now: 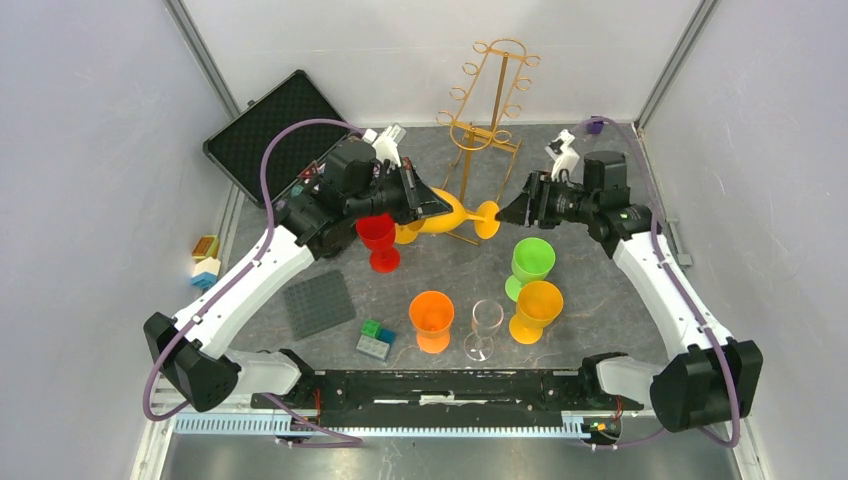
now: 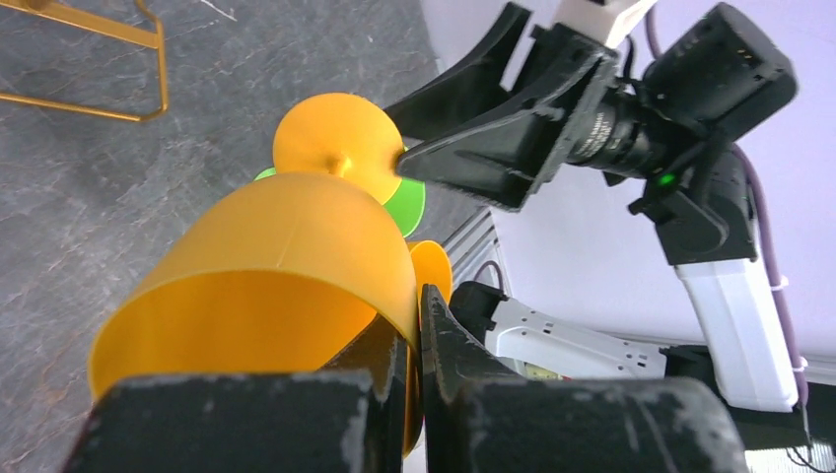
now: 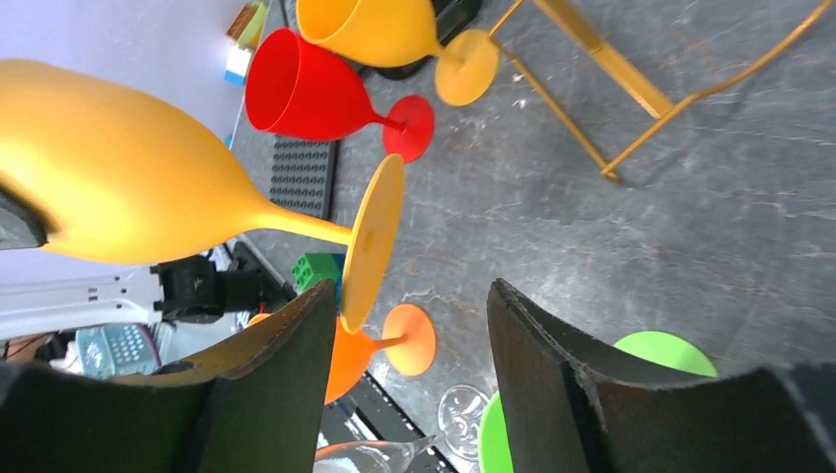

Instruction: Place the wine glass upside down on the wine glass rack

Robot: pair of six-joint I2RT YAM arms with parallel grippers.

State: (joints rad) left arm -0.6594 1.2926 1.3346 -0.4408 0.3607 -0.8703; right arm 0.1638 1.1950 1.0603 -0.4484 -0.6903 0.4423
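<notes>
yellow wine glass [image 1: 447, 220] held sideways above table [image 1: 450, 265], left gripper [image 1: 428, 203] clamped on bowl rim, foot pointing at right gripper [image 1: 510, 210], right jaws wide apart holding nothing, foot just at their tips, gold rack [image 1: 490, 100] upright behind glass, not touching it

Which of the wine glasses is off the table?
The yellow plastic wine glass, held horizontally by its bowl in the left gripper; the others stand upright on the grey table.

Bright, even overhead light; soft shadows, blurred wrist-view foregrounds.
</notes>
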